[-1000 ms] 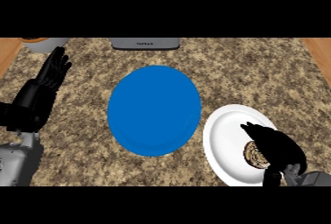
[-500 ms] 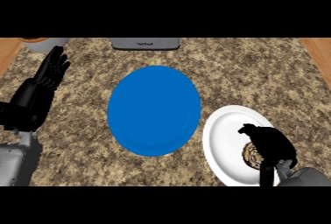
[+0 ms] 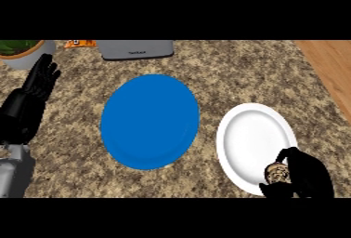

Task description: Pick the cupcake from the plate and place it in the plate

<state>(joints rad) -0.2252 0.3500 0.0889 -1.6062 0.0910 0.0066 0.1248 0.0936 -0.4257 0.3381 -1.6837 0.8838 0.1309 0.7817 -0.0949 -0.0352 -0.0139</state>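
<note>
A speckled brown counter (image 3: 226, 69) fills the head view. Near its middle lies a blue plate (image 3: 149, 122), bare on top. To its right, close but not touching, lies a white plate (image 3: 255, 139).

The cupcake (image 3: 277, 174) sits at the lower right edge of the white plate, by the rim. Only part of it shows: a pale brown, speckled patch between black fingers. The right hand (image 3: 306, 175) comes in from the lower right corner and curls round the cupcake, one finger arching over its top and the thumb below it at the plate's rim. The hand hides most of the cupcake, so it cannot be told whether the cupcake rests on the plate or is just clear of it. The rest of the white plate is bare.

The left hand (image 3: 31, 100) shows at the left edge, well apart from both plates. Its fingers are straight and point up toward the far side of the counter, holding nothing. Its grey forearm (image 3: 14, 172) enters at the lower left corner.

At the far edge of the counter stands a grey appliance (image 3: 134, 49), cut off by the top of the view. Left of it are a small orange thing (image 3: 80, 43) and a pot with a green plant (image 3: 24, 50) in the far left corner. A strip of wooden floor (image 3: 332, 69) runs along the right side.
</note>
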